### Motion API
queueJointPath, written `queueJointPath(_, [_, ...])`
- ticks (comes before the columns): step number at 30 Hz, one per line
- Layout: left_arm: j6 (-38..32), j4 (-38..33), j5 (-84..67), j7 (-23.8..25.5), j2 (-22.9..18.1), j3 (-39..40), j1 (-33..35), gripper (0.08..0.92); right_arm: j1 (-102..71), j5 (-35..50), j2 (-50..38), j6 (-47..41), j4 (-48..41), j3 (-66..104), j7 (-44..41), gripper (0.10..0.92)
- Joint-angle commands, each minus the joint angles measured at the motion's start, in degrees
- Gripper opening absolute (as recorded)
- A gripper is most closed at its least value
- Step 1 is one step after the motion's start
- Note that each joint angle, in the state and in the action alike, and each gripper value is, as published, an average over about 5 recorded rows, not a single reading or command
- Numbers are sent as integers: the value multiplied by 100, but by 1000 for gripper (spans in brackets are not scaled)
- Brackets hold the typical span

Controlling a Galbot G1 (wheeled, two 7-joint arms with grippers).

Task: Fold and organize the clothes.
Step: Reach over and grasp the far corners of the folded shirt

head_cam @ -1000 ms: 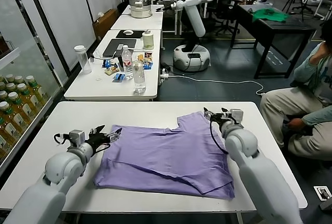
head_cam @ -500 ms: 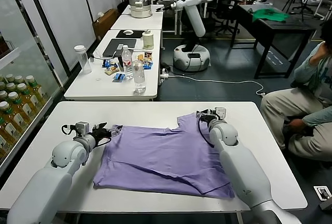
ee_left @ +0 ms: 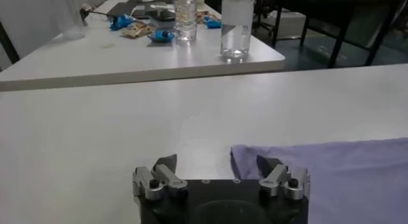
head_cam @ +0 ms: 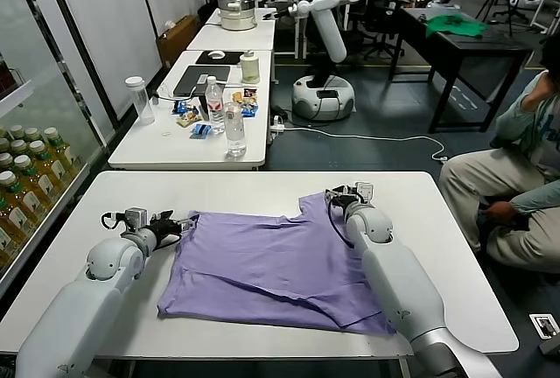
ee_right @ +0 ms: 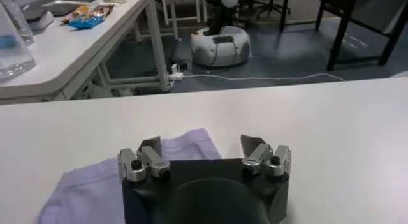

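Lavender T-shirt [head_cam: 276, 264] lies flat mid-table [head_cam: 455, 247], near hem doubled. Left gripper [head_cam: 181, 220] at its far-left corner, right gripper [head_cam: 335, 196] at the far sleeve, both jaws apart, nothing pinched. Risk: thin fabric slips, or only one layer lifts.

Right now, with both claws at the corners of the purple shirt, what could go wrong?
1. The left claw straddles only the very corner of the T-shirt, so it may pinch too little of the thin fabric and slip off.
2. The right claw sits over the small sleeve flap; grabbing just that could lift the sleeve alone and bunch it.
3. The near edge already lies doubled over, so uneven pulling could worsen the crease.
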Motion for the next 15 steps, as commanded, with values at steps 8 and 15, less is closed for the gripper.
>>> queueJointPath(8, [-183, 154, 31, 112, -25, 52, -46, 537, 44, -39, 54, 63, -164, -5, -106, 526])
queueJointPath(15, [-180, 94, 34, 201, -42, 42, 18, 346, 16, -56, 47, 96, -140, -6, -138, 327])
